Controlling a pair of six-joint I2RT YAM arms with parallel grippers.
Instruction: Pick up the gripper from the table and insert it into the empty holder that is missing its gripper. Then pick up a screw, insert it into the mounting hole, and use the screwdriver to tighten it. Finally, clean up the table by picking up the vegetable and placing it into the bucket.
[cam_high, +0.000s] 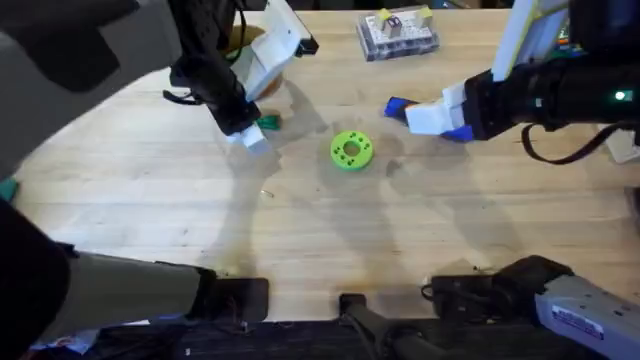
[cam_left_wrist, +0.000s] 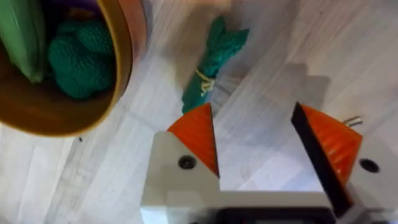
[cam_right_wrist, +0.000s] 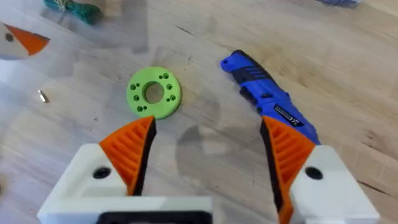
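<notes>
From overhead, the vegetable (cam_high: 268, 122) lies on the tabletop (cam_high: 300, 220) well left of the lime-green disc (cam_high: 351, 150), just beside the left gripper (cam_high: 250, 137), while the right gripper (cam_high: 428, 118) hovers right of the disc. In the left wrist view the left jaws stand spread and empty near the vegetable (cam_left_wrist: 213, 62), with what looks like the bucket (cam_left_wrist: 62, 93) close beside it. The right wrist view shows released jaws, the disc (cam_right_wrist: 153, 93) and a blue screwdriver (cam_right_wrist: 267, 99) just beyond the right gripper (cam_right_wrist: 208, 152).

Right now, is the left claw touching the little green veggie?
Apart. In the left wrist view, the left claw is open and the green veggie lies on the table just beyond one orange fingertip, not between the fingers.
</notes>
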